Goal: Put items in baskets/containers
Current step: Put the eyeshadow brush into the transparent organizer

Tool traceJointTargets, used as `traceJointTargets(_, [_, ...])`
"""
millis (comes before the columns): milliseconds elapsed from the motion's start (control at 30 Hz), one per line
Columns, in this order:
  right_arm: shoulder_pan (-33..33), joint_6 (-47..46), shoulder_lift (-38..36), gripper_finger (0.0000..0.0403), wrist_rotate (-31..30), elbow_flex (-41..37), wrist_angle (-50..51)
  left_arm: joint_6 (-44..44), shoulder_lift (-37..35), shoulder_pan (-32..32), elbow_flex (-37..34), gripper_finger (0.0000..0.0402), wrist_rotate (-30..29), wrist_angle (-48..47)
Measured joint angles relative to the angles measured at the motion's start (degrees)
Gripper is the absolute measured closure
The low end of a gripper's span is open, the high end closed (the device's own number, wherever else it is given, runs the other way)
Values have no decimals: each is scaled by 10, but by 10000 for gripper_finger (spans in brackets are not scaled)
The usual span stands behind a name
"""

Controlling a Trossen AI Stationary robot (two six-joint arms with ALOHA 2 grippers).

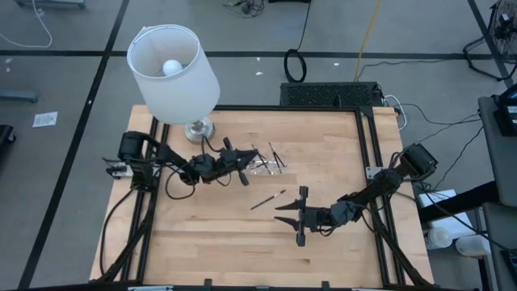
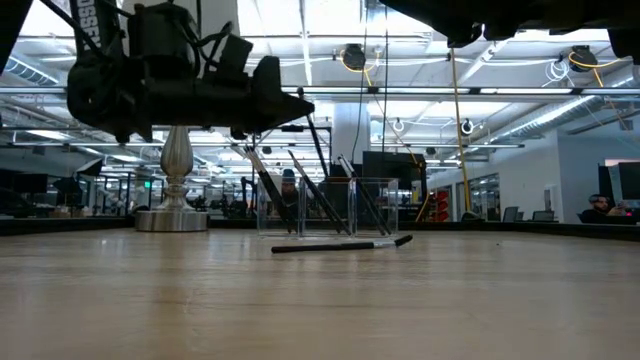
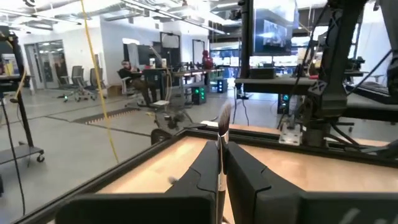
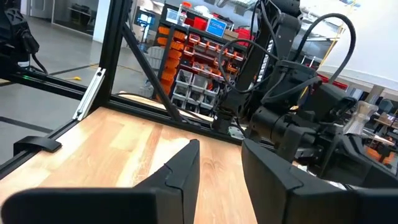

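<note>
Looking down on a light wooden table (image 1: pixel 210 234) framed by black rails, most of the surface lies bare: the near half and the far right corner are open, while things gather toward the far left and centre. A white lamp (image 1: pixel 174 65) with a silver base stands at the far left edge. Just right of it, near the table's far middle, sits a clear plastic tray (image 1: pixel 266 162) with several thin dark sticks (image 1: pixel 275 153) leaning up out of it, their ends propped above its rim. One more stick (image 1: pixel 267 199) lies flat on the wood by itself, nearer than the tray and apart from it, between the two arms. The left arm reaches in from the left rail, and the left gripper (image 1: pixel 236 161) hangs above the table just left of the tray; its fingers are pressed together on a slim stick (image 3: pixel 222 134) that rises upright from between them. The right arm stretches from the right rail toward the centre, and the right gripper (image 1: pixel 291 217) hovers well above the table near the lone stick, fingers spread with nothing between them. Beyond the table lies a grey floor with cables, and an open workshop with desks, shelves of bins and seated people far off.
</note>
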State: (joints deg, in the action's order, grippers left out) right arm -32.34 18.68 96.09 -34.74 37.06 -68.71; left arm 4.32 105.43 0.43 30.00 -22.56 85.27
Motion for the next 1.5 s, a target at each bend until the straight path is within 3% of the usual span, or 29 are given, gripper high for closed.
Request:
traceJointTargets(367, [0,-7,0,296,2,0,0,5,4,-24,53,389,-60,-91])
traceJointTargets(1067, [1,-10,0,297,2,0,0,-78,4,-3,55,388,-60,-149])
traceJointTargets(1500, [1,-15,0,301,3,0,0,-75,3,-4,55,313,-60,-149])
